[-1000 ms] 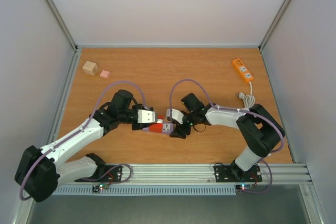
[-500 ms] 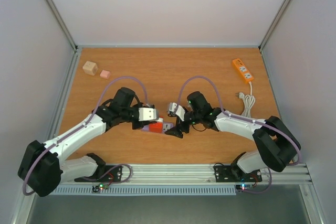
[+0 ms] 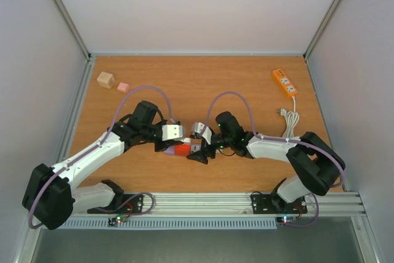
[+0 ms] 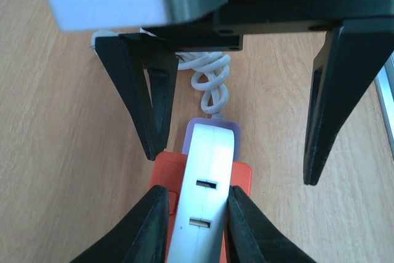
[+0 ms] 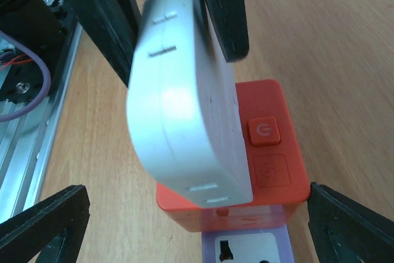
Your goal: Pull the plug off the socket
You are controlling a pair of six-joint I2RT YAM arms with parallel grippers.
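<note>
A white plug (image 4: 208,170) (image 5: 184,127) stands in a red socket block (image 5: 271,164) (image 3: 182,149) with a power button. That block sits on a purple strip (image 5: 246,247). My left gripper (image 4: 197,201) (image 3: 180,143) is partly open around the plug, with its fingers on either side. My right gripper (image 5: 197,192) (image 3: 196,149) faces it from the other end, open wide. Its fingers (image 4: 151,121) stand apart on either side of the socket and touch nothing. In the top view the plug is hidden under the grippers.
A coiled white cord (image 4: 209,81) runs from the purple strip. An orange power strip (image 3: 284,82) with its cord (image 3: 288,118) lies at the far right. A wooden cube (image 3: 106,79) and a pink block (image 3: 123,87) sit far left. The metal rail (image 3: 246,201) borders the near edge.
My right gripper has opened wide and slid left until it straddles the socket. My left gripper has narrowed around the plug.
</note>
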